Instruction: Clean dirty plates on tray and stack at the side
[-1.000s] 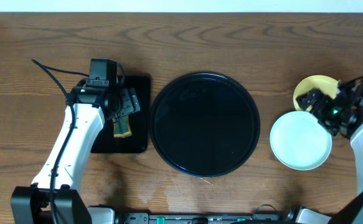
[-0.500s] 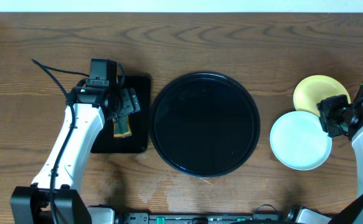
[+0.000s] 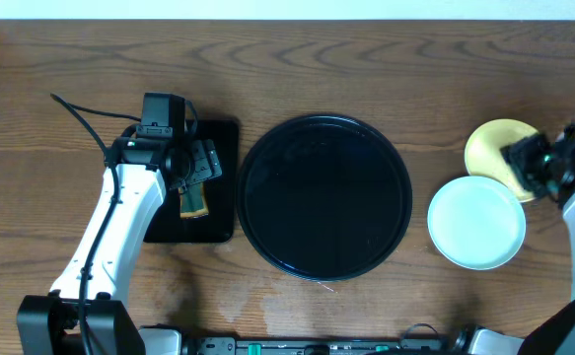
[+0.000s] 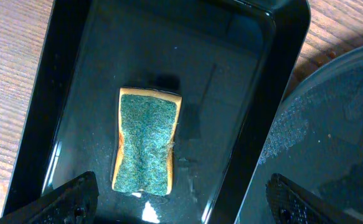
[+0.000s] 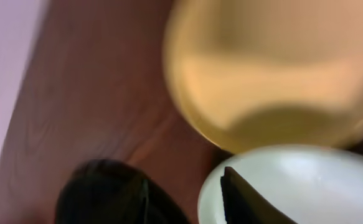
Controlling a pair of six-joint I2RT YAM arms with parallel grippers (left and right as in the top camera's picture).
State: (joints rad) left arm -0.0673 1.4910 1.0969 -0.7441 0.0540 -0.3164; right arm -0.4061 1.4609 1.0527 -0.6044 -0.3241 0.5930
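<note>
The round black tray [image 3: 326, 197] lies at the table's middle with no plate on it. Two plates rest on the wood to its right: a pale yellow plate [image 3: 494, 143] and, in front of it, a pale mint plate [image 3: 476, 222]. My right gripper [image 3: 528, 163] hovers at the yellow plate's right edge. In the right wrist view it [image 5: 181, 177] is open, bare wood showing in the gap, one finger [image 5: 243, 199] over the mint plate [image 5: 306, 180] and the yellow plate [image 5: 268, 68] beyond. My left gripper [image 4: 181, 205] hangs wide open over a sponge [image 4: 147, 146].
The green and yellow sponge [image 3: 192, 202] lies in a small black rectangular tray [image 3: 223, 133] left of the round tray. That tray's wet floor and rim [image 4: 274, 93] fill the left wrist view, with the round tray [image 4: 337, 124] at its right edge. A black cable [image 3: 80, 113] trails at far left.
My right gripper narrowed its jaws, pulled right off the two plates, then moved back toward the yellow plate's right edge. Plates, trays and the left arm have not moved.
</note>
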